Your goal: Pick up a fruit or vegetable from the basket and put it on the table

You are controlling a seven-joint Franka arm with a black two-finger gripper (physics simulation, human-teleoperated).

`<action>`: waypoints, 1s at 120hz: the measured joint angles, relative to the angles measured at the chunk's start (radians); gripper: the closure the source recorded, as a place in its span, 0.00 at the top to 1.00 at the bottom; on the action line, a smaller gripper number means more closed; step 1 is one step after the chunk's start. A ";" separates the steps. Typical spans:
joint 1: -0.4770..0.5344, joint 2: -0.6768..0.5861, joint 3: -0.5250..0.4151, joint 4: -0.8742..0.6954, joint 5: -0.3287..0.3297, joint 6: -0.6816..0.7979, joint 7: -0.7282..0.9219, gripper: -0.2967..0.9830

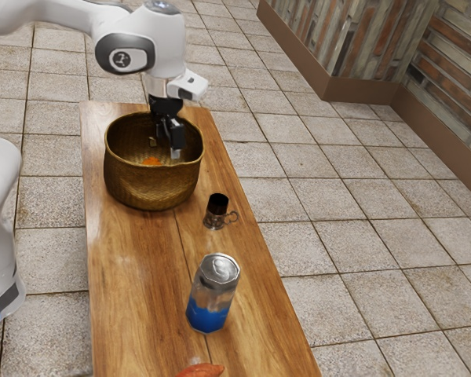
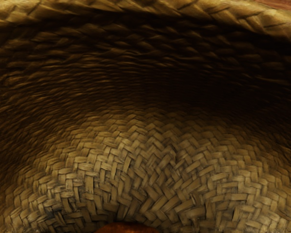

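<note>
- Exterior view: reaching down with the pincer (image 1: 164,149) into the mouth of the woven basket (image 1: 151,188), with fingers spread apart, open.
- Same view: can see the orange produce (image 1: 151,161) inside the basket, low down, near the pincer and apart from it.
- On the desk (image 1: 133,275), along with the basket: can make out a dark cup in a metal holder (image 1: 216,214) near it, then a silver-and-blue can (image 1: 212,294), upright, and farther along, an orange-red thing (image 1: 200,371), partly cut off.
- Wrist view: looking into the basket, at woven walls and floor, with a rounded orange-brown bit of produce just under the hand.
</note>
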 joint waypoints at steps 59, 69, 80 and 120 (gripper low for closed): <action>-0.016 -0.039 0.018 -0.082 0.042 -0.011 -0.046 0.77; -0.019 -0.035 0.027 -0.085 0.043 -0.002 -0.053 0.77; -0.020 -0.035 0.043 -0.087 0.048 0.002 -0.059 0.77; -0.029 -0.022 0.068 -0.090 0.056 -0.004 -0.076 0.77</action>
